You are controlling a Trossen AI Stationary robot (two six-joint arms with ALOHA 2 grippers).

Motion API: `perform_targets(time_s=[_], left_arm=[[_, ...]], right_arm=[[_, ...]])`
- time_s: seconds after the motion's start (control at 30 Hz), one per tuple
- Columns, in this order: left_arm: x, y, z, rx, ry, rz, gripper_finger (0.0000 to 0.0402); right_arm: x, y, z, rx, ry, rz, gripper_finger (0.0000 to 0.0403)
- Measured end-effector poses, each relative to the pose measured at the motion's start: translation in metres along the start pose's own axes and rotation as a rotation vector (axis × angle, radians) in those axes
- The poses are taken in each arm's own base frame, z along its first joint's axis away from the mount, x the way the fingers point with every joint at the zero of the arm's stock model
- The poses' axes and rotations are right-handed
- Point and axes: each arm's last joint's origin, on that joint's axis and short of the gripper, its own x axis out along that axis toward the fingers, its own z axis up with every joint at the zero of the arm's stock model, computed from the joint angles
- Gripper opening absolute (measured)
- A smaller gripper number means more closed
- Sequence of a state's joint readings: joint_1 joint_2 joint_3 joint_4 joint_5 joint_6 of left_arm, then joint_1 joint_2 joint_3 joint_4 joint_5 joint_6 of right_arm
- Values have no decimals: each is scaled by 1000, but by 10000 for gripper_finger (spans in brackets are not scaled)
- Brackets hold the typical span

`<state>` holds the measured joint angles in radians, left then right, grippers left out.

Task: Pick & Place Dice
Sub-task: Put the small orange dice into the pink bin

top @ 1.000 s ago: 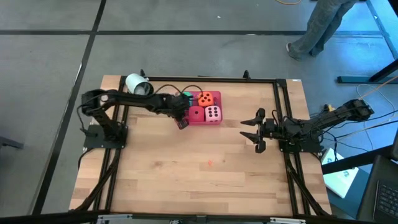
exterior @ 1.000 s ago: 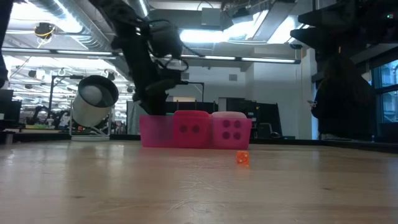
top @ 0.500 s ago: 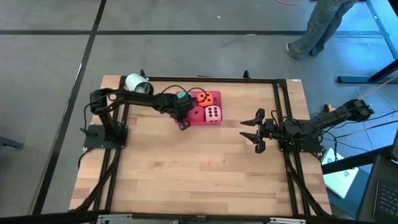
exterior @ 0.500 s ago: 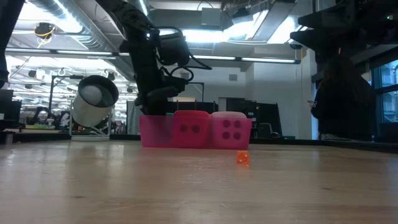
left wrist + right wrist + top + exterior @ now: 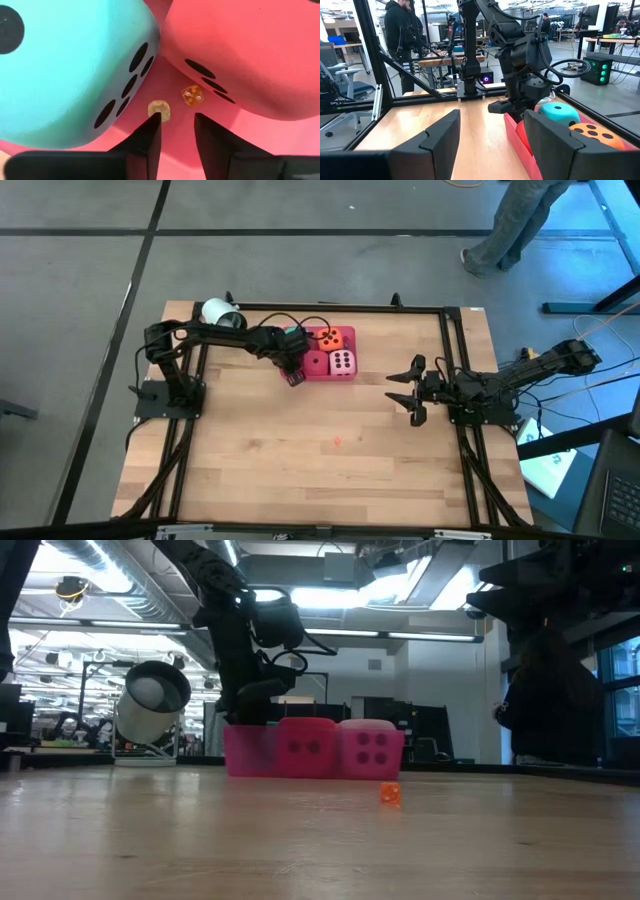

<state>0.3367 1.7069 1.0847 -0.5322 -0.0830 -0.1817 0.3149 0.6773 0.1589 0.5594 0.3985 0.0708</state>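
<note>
On the wooden table (image 5: 300, 470), toward its far edge, sits a flat pink tray (image 5: 349, 332) with the four big dice on it, packed as a square block. The left arm (image 5: 215, 338) reaches across from its base to the tray's left side. The right arm (image 5: 520, 375) waits well apart at the table's right edge, its right gripper (image 5: 409, 385) out over bare wood with the fingers spread and nothing between them.

Big dice, from above: orange die (image 5: 331, 338) at the far right of the block, teal die (image 5: 297, 335) at the far left (mostly hidden under the left arm), red die (image 5: 316, 364) near left, pale pink die (image 5: 342, 363) near right. From table height only the red die (image 5: 306, 747) and the pale pink die (image 5: 371, 749) show their faces, side by side and touching.

Left gripper (image 5: 177, 127) hangs low over the tray floor, in the gap between the teal die (image 5: 65, 70) and the red die (image 5: 250, 50). Its fingers (image 5: 150, 137) stand slightly apart, gripping nothing. Just beyond the fingertips lie two tiny things on the pink floor: a yellowish one (image 5: 159, 109) near one fingertip, an amber die (image 5: 192, 95) close by.

A white can-shaped lamp (image 5: 220, 314) lies at the table's far left corner. One small orange die (image 5: 390, 795) lies loose on the wood, in front of the tray.
</note>
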Motion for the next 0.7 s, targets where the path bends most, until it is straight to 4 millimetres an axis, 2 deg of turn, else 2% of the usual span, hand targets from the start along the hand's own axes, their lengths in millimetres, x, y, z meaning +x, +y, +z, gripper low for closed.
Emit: perform_targets(time_s=[0.2,0.33,0.53,0.7], left_arm=[[0,0,0,8,0,1,141],[-10,0,6,10,-5,7,149],[-49,-5,29,12,-56,-4,150],[-84,-20,29,32,-144,-48,148]], right_arm=[[0,0,0,-1,2,0,219],[0,0,0,-2,2,0,219],[0,0,-1,-8,9,-1,219],[0,0,-1,-10,13,-2,219]])
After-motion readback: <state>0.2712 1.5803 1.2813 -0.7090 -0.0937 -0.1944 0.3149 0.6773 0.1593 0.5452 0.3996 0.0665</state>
